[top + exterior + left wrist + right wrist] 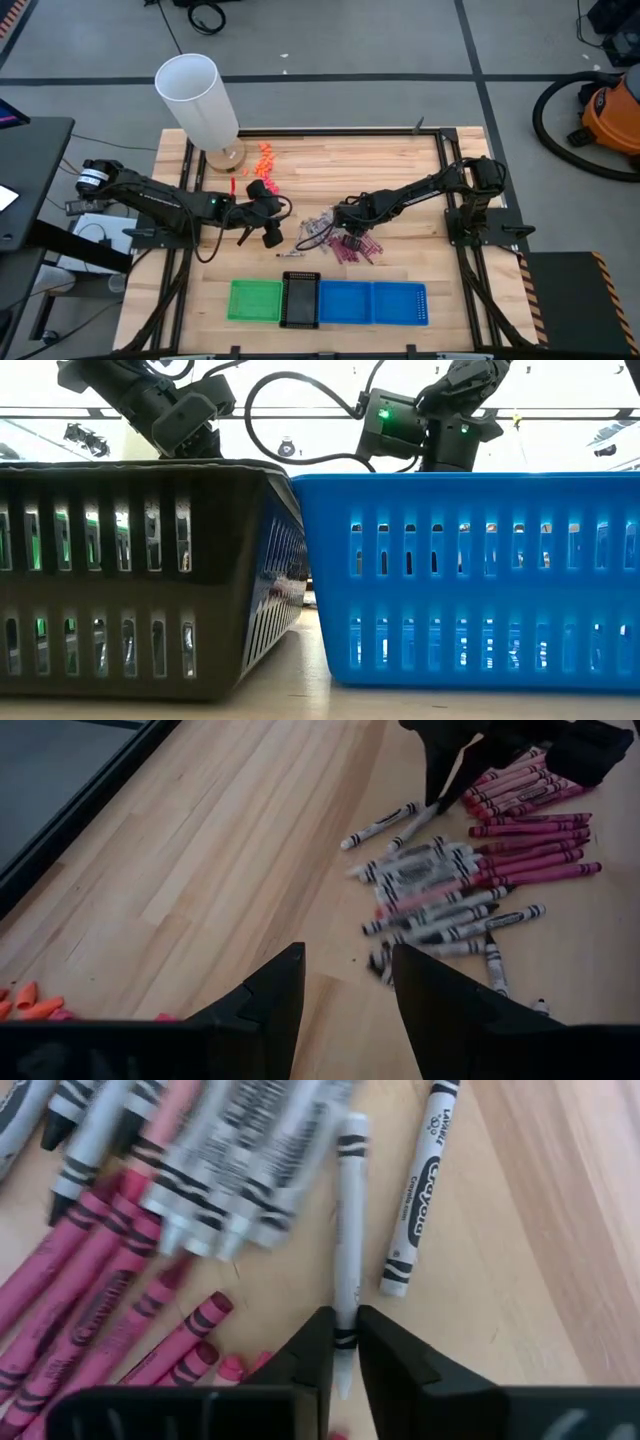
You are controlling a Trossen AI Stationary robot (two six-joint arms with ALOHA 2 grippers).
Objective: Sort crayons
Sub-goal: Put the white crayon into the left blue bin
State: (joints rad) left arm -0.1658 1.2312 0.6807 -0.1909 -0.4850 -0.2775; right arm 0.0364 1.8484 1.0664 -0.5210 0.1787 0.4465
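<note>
Pinching one grey crayon (348, 1240) between fingertips: right hand (344, 1342), frame centre, over crayons (338, 238). Left hand (345, 982) released, hovering left of pile.

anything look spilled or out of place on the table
The crayons lie in a loose jumbled heap on the bare wood, grey and magenta mixed, none in the trays. Small orange lumps are scattered near the white cylinder. The right pincer is closed on a grey crayon.
</note>
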